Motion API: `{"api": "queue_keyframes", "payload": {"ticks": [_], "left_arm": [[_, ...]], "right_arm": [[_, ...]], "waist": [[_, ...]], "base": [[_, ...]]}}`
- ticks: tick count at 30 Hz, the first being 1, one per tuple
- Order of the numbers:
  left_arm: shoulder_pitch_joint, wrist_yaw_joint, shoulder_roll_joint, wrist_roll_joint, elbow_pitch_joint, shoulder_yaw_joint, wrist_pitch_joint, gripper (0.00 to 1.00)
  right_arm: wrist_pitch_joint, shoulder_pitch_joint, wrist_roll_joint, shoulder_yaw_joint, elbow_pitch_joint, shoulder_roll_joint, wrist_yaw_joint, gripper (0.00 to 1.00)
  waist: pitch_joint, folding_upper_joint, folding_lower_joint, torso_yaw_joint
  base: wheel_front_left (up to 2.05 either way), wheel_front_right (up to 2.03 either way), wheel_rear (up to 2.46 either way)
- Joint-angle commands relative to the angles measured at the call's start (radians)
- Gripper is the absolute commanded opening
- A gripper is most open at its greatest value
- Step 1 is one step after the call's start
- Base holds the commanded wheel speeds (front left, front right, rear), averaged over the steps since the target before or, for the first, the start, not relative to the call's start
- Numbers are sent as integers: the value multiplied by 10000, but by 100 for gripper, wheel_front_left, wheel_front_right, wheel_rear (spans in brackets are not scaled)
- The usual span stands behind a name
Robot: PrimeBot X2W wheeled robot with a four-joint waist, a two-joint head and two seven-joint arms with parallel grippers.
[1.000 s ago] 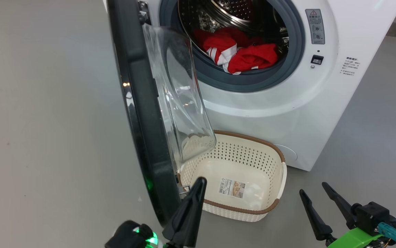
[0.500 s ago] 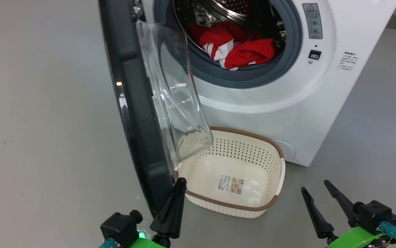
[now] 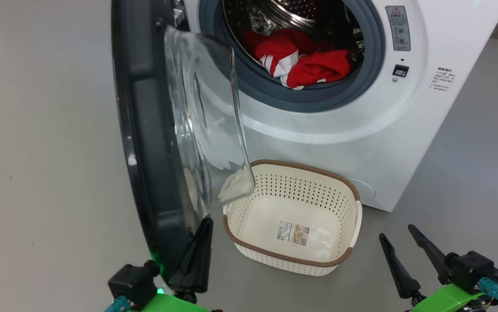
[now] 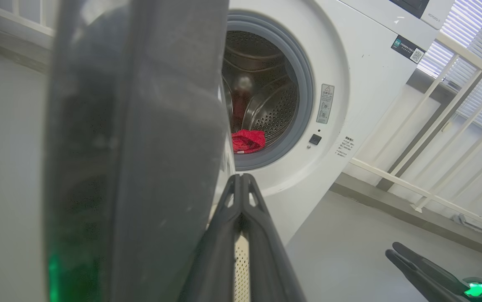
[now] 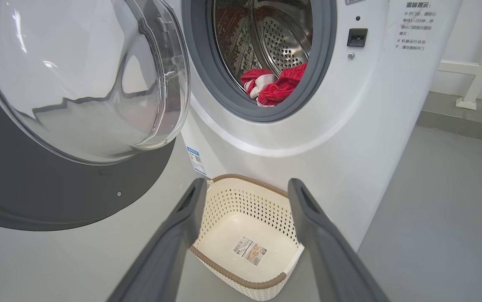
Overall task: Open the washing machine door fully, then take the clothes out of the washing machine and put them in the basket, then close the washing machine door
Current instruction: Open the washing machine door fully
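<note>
The washing machine door [image 3: 153,130] is seen swung out on its hinge at the left of the washing machine [image 3: 361,143], edge-on to the head view, with its clear glass bowl [image 3: 201,121] bulging toward the basket [image 3: 290,259]. In the left wrist view, much of the drum opening is blocked by the door's dark rim. The left gripper [image 3: 206,223] is pressed shut with nothing held, its tips just beside the door's lower inner edge; whether the door is touched cannot be told. The right gripper [image 3: 396,232] is held wide apart and empty, low at the right above the grey floor [image 3: 49,173], well apart from the washer. The clothes [image 3: 305,60], red with white stripes, are heaped at the front of the steel drum [image 5: 282,42], against the grey gasket [image 3: 275,97]. The basket is set on the floor just before the washer, below the opening; nothing but a label sticker [image 3: 293,233] is seen on its bottom. A white railing [image 4: 433,126] is seen beyond the machine.
</note>
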Motion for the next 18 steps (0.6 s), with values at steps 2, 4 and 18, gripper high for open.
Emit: {"api": "queue_keyframes", "payload": {"ticks": [2, 4, 18], "left_arm": [[-81, 147, 106, 254, -212, 728, -53, 0], [52, 147, 106, 366, -225, 938, -53, 0], [402, -90, 166, 1313, -110, 3194, -53, 0]], "right_arm": [[-137, -133, -170, 137, -273, -93, 62, 100], [-137, -115, -166, 138, -279, -69, 62, 100], [-137, -152, -171, 154, -346, -48, 62, 100]], "waist": [[-45, -1, 0, 56], [-57, -1, 0, 92], [29, -1, 0, 233]], "base": [[0, 0, 0], [0, 0, 0], [0, 0, 0]]}}
